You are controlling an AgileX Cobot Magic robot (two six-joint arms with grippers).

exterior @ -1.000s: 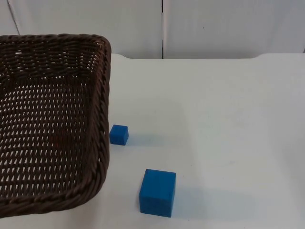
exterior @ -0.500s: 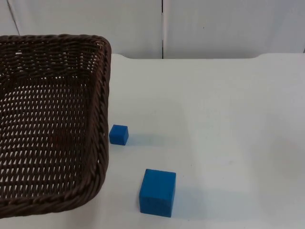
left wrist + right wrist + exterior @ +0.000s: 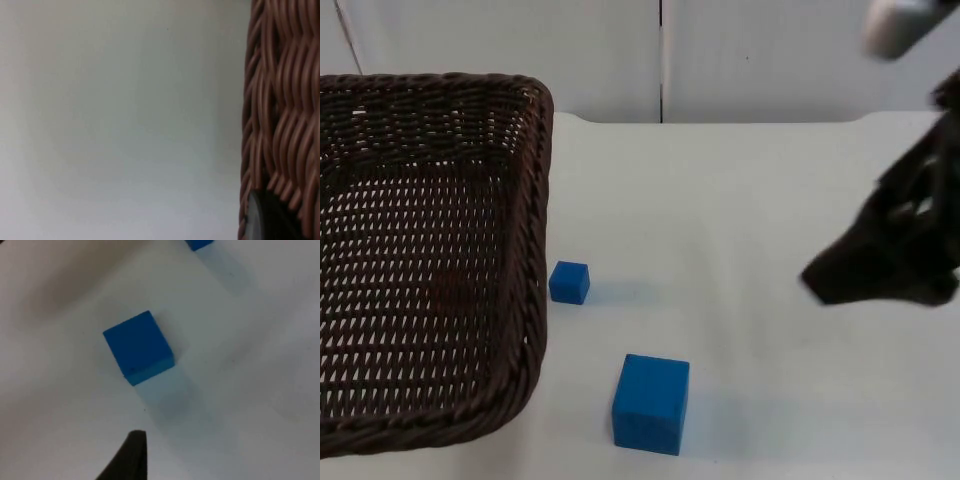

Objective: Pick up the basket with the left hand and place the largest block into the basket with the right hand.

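A dark brown wicker basket point(image 3: 535, 250) hangs large at the left of the top view, above the table. Its weave point(image 3: 280, 100) stands close up in the left wrist view, where my left gripper's black fingertip point(image 3: 267, 220) presses against it, so that gripper is shut on the basket. The large blue block point(image 3: 651, 404) sits on the white table near the front, right of the basket's corner; it also lies ahead of the right wrist camera point(image 3: 138, 347). My right gripper point(image 3: 840, 280) is a dark blur at the right, well to the right of the large block and above the table.
A small blue block point(image 3: 569, 282) point(image 3: 199, 244) lies beside the basket's right wall, behind the large block. The white table point(image 3: 770, 180) ends at the grey partition wall point(image 3: 770, 60) at the back.
My right arm has swung in from the right edge, where nothing stood before. The basket's front rim has not visibly shifted. Both blocks stay put.
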